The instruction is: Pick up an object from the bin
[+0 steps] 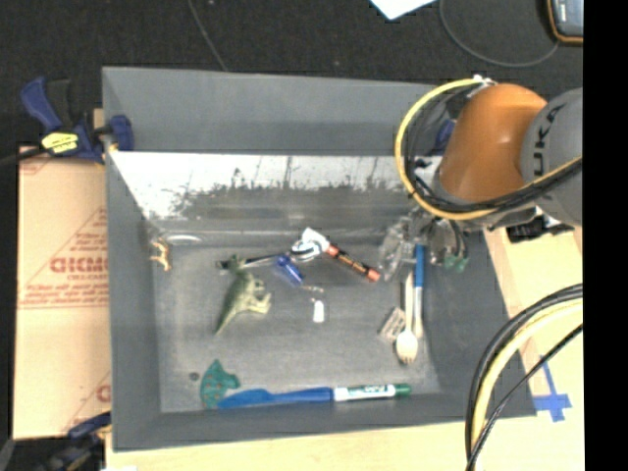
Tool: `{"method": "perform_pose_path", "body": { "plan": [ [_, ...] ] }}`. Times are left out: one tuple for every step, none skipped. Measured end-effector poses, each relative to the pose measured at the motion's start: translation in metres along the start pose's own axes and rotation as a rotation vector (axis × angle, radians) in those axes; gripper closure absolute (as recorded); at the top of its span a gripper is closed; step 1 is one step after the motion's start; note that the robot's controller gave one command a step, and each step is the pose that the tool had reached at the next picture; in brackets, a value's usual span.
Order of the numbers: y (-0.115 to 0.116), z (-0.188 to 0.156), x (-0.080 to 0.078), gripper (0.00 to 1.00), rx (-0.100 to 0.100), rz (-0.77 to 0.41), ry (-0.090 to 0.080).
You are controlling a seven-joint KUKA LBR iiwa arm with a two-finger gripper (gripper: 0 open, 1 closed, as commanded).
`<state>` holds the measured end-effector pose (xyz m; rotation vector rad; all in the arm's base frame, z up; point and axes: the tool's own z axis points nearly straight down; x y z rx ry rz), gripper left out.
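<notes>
Camera view, looking down into the bin. Container: grey metal bin (132,292), floor sparsely covered, contents scattered rather than heaped. Robot: arm enters from the right, its wrist under an orange cover (486,145). The gripper (407,246) hangs low over the right part of the floor, close to the far wall; how wide it stands cannot be told, and nothing can be seen held in it. Nearest thing: a blue-and-white stick (418,297), lying lengthwise from far to near on the right side of the floor. Its upper end is right at the gripper and just left of it lies a white spoon, its bowl toward the near wall. Just beside it on the left: a small pale grey piece (392,322), kind not clear. Left of the gripper: a short orange-and-black rod (355,265), lying aslant. Centre, far half: a small cluster of a white piece (312,244), a blue piece (289,269) and a thin dark stick (250,260) reaching out to the left. Centre: a small white scrap (318,312), lying alone. Left of centre: a green toy dinosaur (241,302), on its side. Far left, against the wall: a small tan piece (159,255). Along the near wall, left to right: a teal shape (214,385), a blue plastic utensil and a white marker with green cap (373,392), the last two lying end to end.
</notes>
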<state>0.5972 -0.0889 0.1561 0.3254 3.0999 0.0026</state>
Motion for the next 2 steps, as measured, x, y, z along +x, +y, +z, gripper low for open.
{"method": "perform_pose_path", "body": {
  "plan": [
    [0.0, 0.001, 0.0, 1.0, 0.0, 0.001, 0.002],
    [0.0, -0.017, 0.001, 1.0, 0.0, 0.0, 0.004]
  ]
}}
